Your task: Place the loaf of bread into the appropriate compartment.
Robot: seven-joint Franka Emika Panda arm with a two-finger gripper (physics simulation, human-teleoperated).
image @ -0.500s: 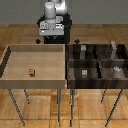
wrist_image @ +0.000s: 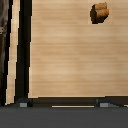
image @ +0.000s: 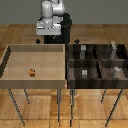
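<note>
So on the exterior view's left there's a light tan open tray (image: 10, 67) on thin metal legs, and the loaf of bread (image: 32, 73) is just sitting on its floor, lower left of the frame, a tiny orange-brown cube well apart from every wall, a bit closer to the near wall than the far one. Nothing is touching it. Moving toward the middle, the white arm (image: 52, 10) stands up at the top of the frame behind the tray's far wall, with its pale hand hanging down over that back edge; the fingers (image: 50, 40) are somewhere in that pale blob, but honestly I can't tell from here whether they're spread or closed. Over on the exterior view's right, butted up just beside the tray, is a dark brown organizer box (image: 120, 80) split into several compartments, with a few small grey pieces (image: 84, 73) sitting in them. The wrist view looks straight down on the tray's pale wood-grain floor (wrist_image: 70, 60): the bread (wrist_image: 99, 12) shows near the upper right corner of that picture, clearly apart from the two grey finger tips (wrist_image: 23, 103) peeking in at the bottom edge. They sit far apart with nothing between them, so they look released there.
</note>
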